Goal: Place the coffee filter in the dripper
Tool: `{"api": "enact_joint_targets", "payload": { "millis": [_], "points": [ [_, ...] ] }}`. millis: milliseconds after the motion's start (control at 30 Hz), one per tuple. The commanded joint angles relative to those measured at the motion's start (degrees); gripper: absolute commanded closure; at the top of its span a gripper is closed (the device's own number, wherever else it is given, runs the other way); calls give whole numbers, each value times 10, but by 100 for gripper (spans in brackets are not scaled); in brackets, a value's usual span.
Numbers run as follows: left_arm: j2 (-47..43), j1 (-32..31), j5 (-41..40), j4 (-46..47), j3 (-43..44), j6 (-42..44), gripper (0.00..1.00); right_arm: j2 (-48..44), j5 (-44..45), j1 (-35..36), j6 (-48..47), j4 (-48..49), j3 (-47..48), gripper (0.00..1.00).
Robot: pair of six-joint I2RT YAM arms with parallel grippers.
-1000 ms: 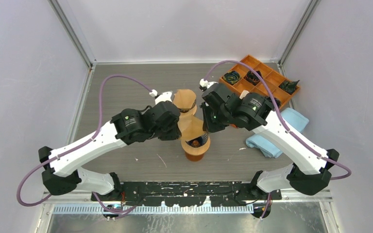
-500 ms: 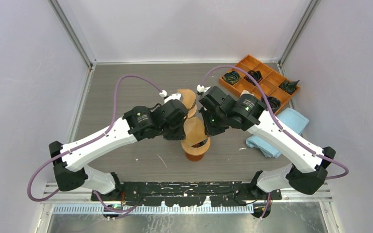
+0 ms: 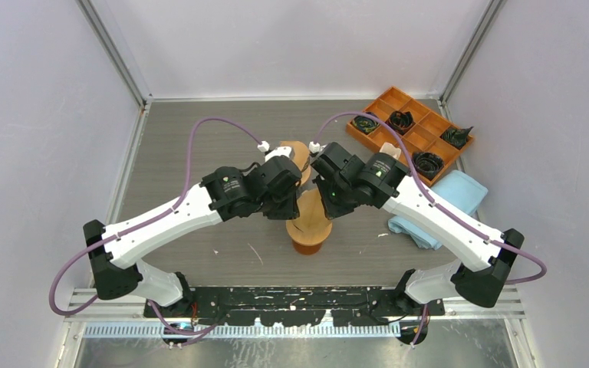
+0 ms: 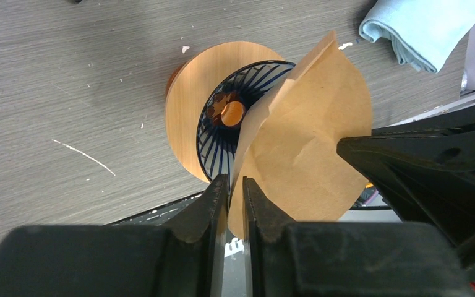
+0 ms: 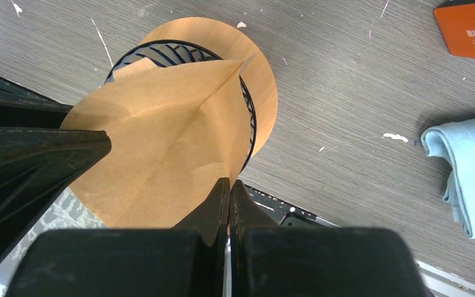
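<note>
Open surface (image 4: 68,74) rings the dripper (image 4: 222,117); right fingers (image 5: 213,204) clamp the coffee filter (image 5: 161,142) edge, left fingers (image 4: 210,204) slightly apart; orange object (image 5: 470,28) print reads "coffee filter paper" in Chinese.

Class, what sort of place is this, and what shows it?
Probably a robotics test cell: plain grey walls enclose a grey wood-grain table, with two white-and-black robot arms bolted at its near edge.

Left end effector (image 4: 235,189) barely parted, right end effector (image 5: 229,189) pinched closed, both pointing down
</note>
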Motion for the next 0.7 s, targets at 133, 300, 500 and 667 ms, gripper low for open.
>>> {"api": "enact_joint_targets", "payload": {
  "millis": [133, 300, 500, 667],
  "points": [
    [-6, 3, -11, 26, 2, 12, 74, 0, 2, -6, -15, 43, -10, 94],
    [-17, 6, -33, 18, 4, 19, 61, 1, -3, -7, -15, 51, -14, 92],
    [-23, 16, -45, 4, 6, 31, 46, 2, -4, -7, -18, 53, -11, 82],
    [-23, 23, -48, 3, 9, 46, 40, 1, 0, -7, -20, 54, -1, 74]
  ]
}}
